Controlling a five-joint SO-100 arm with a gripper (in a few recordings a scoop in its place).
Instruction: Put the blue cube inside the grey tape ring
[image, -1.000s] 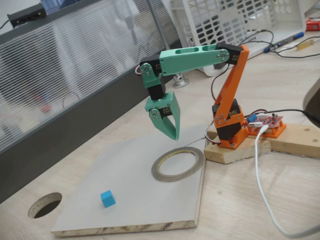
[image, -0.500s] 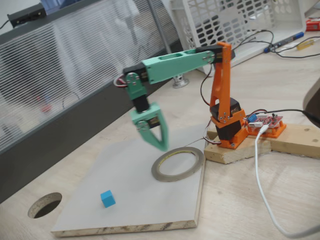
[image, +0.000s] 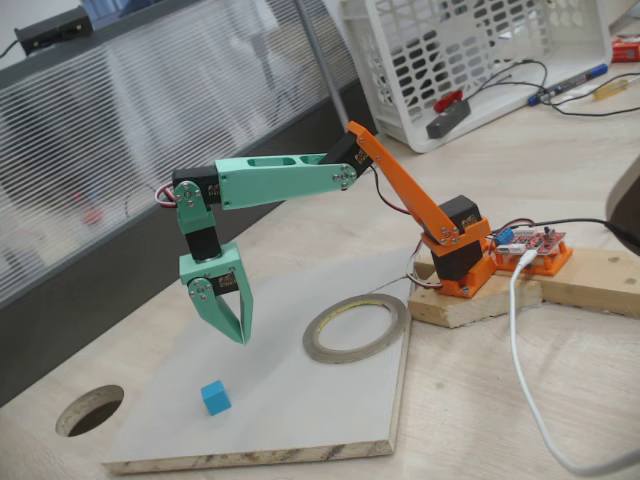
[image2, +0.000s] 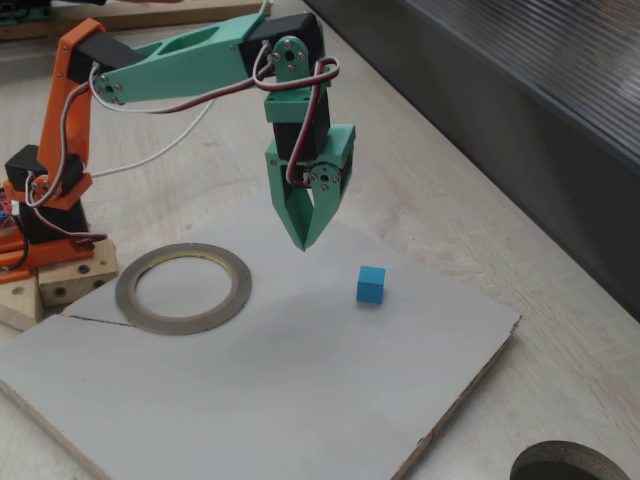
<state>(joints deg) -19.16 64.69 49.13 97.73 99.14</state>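
Note:
The blue cube (image: 215, 397) (image2: 371, 284) sits alone on the pale board, near its edge. In both fixed views the grey tape ring (image: 312, 343) (image2: 185, 324) lies flat on the same board, closer to the arm's base, with nothing inside it. My green gripper (image: 241, 338) (image2: 303, 245) points down and hangs in the air between ring and cube, a little short of the cube. Its fingers meet at the tips and hold nothing.
The board (image: 300, 410) (image2: 250, 400) lies on a wooden table. A dark round hole (image: 90, 410) (image2: 565, 465) is cut in the table beyond the cube. The arm's base stands on a wooden block (image: 560, 275); a white cable (image: 520, 370) and a white basket (image: 470, 50) lie nearby.
The arm has stretched out, carrying the gripper from above the ring's far side across to a spot near the cube. Cube and ring have not moved.

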